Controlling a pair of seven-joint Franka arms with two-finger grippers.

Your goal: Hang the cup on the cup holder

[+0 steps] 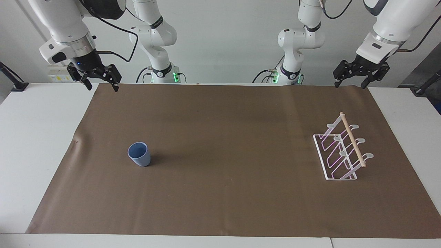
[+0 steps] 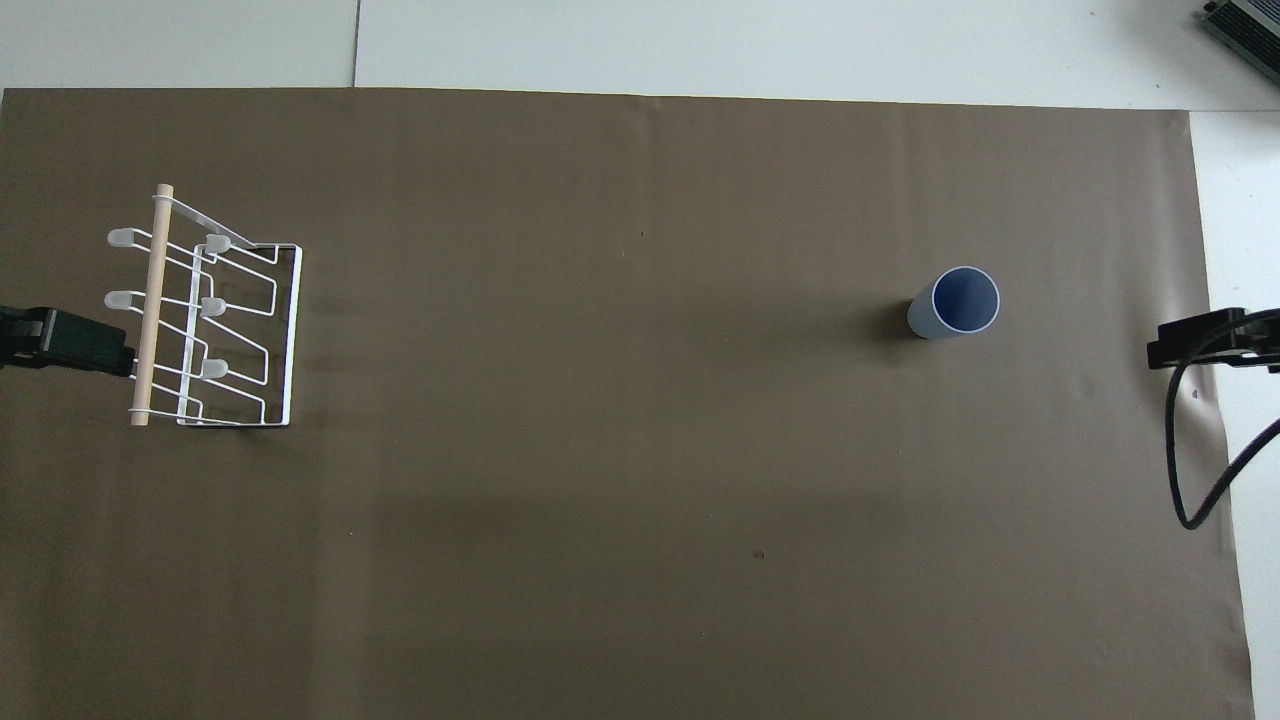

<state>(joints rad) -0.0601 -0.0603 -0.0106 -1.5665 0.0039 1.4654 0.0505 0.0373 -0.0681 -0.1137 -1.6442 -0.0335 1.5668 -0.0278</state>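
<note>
On the brown mat (image 1: 220, 193) covering the tabletop (image 1: 34, 144), the cup (image 1: 139, 154) stands upright, well apart from the cup holder (image 1: 342, 151). Both end effectors, left (image 1: 358, 81) and right (image 1: 101, 82), hover spread wide, holding nothing.

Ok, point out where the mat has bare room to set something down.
Widest bare stretch: the brown mat between the cup and the cup holder. The mat's strip farthest from the robots is bare too. Tightest: the narrow margins beside the cup holder at the left arm's end.

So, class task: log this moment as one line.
cup: upright on mat, untouched | cup holder: bare | left end effector: open, raised, waiting | right end effector: open, raised
</note>
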